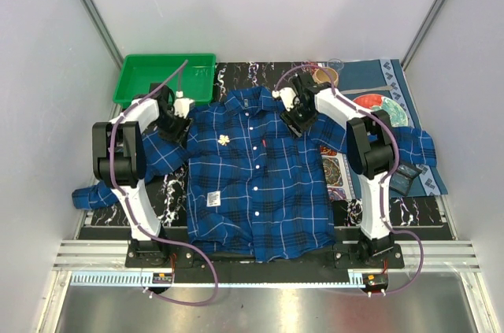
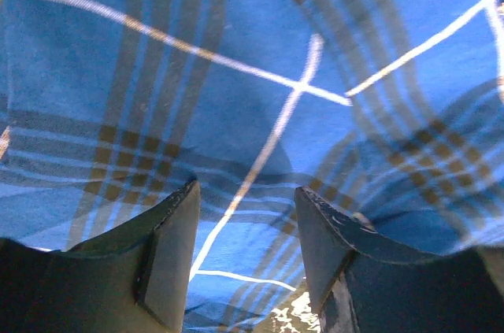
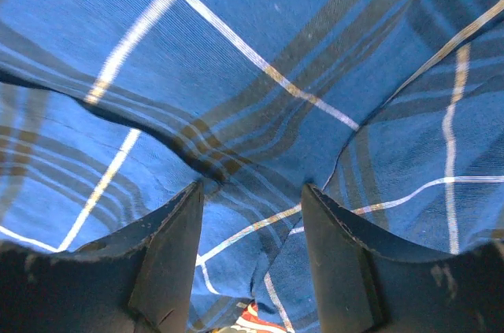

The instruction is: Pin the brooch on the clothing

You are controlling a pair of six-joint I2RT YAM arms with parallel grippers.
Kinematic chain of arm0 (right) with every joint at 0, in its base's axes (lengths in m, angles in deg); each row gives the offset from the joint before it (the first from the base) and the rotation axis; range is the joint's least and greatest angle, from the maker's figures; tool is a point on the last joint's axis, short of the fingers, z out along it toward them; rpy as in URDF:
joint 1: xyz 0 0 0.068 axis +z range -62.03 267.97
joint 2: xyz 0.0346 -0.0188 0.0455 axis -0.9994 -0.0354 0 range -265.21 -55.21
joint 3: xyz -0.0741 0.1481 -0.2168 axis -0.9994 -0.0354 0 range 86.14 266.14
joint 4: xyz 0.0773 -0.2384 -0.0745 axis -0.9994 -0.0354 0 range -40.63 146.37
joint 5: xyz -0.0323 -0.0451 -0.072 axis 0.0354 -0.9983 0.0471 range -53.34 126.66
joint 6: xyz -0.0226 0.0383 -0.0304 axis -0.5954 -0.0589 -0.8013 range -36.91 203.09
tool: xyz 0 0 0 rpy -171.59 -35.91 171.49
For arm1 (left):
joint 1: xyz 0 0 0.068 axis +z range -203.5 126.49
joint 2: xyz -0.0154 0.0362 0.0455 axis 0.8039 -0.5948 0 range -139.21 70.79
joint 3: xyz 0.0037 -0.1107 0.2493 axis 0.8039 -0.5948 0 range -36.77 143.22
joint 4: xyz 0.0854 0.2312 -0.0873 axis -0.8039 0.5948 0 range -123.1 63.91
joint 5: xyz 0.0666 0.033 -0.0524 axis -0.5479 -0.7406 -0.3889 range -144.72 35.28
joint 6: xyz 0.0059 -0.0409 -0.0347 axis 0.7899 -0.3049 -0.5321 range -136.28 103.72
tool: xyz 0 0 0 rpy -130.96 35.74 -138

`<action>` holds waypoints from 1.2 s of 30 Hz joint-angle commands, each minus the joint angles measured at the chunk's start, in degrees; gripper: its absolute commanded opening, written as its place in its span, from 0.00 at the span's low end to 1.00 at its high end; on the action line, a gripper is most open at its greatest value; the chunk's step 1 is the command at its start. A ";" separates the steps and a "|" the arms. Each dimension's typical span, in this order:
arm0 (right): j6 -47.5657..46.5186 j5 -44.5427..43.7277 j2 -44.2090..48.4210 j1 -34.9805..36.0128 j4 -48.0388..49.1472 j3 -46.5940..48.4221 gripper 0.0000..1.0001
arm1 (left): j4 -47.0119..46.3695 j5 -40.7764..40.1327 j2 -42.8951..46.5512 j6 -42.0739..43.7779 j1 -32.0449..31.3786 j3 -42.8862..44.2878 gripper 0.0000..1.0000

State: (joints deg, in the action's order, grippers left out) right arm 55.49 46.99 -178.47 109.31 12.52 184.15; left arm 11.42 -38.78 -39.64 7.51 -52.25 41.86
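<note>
The brooch (image 1: 225,140) sits on the chest of the plaid shirt (image 1: 260,191), which lies spread flat with its collar away from the arms; the left gripper (image 2: 246,191) hangs just over the shoulder beside it, jaws apart, holding nothing; the right gripper (image 3: 252,187) hangs likewise over the other shoulder.

The middle and lower front of the clothing (image 1: 260,191) are unobstructed from above. Its upper corners are occupied: one shoulder by the left claw (image 1: 175,123), the collar side by the right claw (image 1: 296,122), fingers parted over cloth. Beyond the collar, passage is narrowed by a green tray (image 1: 157,77) and a plate (image 1: 390,109).
</note>
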 commanded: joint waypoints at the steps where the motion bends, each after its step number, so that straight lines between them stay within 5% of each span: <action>1: -1.76 -3.29 -1.63 -1.21 0.52 -1.07 0.58 | 0.49 -6.01 -2.50 1.61 2.34 2.58 0.54; 7: -1.15 -6.19 -5.67 -2.97 -0.08 2.52 0.57 | 0.66 -9.00 -6.81 0.29 5.51 7.85 0.53; 11: -1.32 -0.42 -3.06 -3.41 -1.84 3.85 0.64 | 1.37 -3.85 -4.28 0.29 5.69 9.00 0.58; 16: 4.03 11.35 6.70 -3.41 -4.48 7.53 0.87 | 1.28 -0.03 10.30 0.29 2.19 7.85 0.77; 18: 6.49 13.05 12.67 -3.33 -4.84 8.76 0.93 | 0.40 -0.13 18.21 -0.32 1.12 7.85 0.99; 19: 7.11 13.66 14.78 -3.33 -4.75 9.47 0.99 | -0.82 0.48 20.76 -2.24 0.59 7.77 0.99; 23: 11.49 11.13 26.21 -3.33 -3.61 8.42 1.00 | -1.88 2.42 32.18 -10.59 -0.02 8.30 0.99; 27: 16.34 4.80 35.35 -3.41 -1.94 0.55 1.00 | -1.53 -3.19 38.52 -15.44 -2.38 6.11 0.99; 36: 12.30 -5.49 56.98 -7.72 -0.80 -26.96 1.00 | -1.71 -12.69 52.50 -12.81 -6.09 -14.10 0.99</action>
State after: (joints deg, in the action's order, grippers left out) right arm 68.70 47.56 -123.24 103.15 12.82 166.51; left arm 8.51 -45.59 9.36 -4.84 -57.65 33.77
